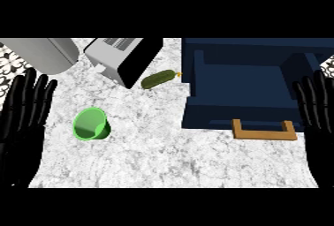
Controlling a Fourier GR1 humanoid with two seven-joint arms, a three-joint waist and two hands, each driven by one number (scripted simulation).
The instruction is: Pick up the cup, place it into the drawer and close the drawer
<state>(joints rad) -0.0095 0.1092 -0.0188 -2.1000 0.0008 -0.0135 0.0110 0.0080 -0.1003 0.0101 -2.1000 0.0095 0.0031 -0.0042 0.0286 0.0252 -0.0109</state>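
Both hands were seen open and empty: the green cup (90, 125) stood upright just right of the left hand (26, 108), the open drawer (244, 84) beside the right hand (317, 106).

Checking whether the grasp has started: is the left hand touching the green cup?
Apart. The head view shows bare counter between the left hand, open at the left edge, and the green cup.
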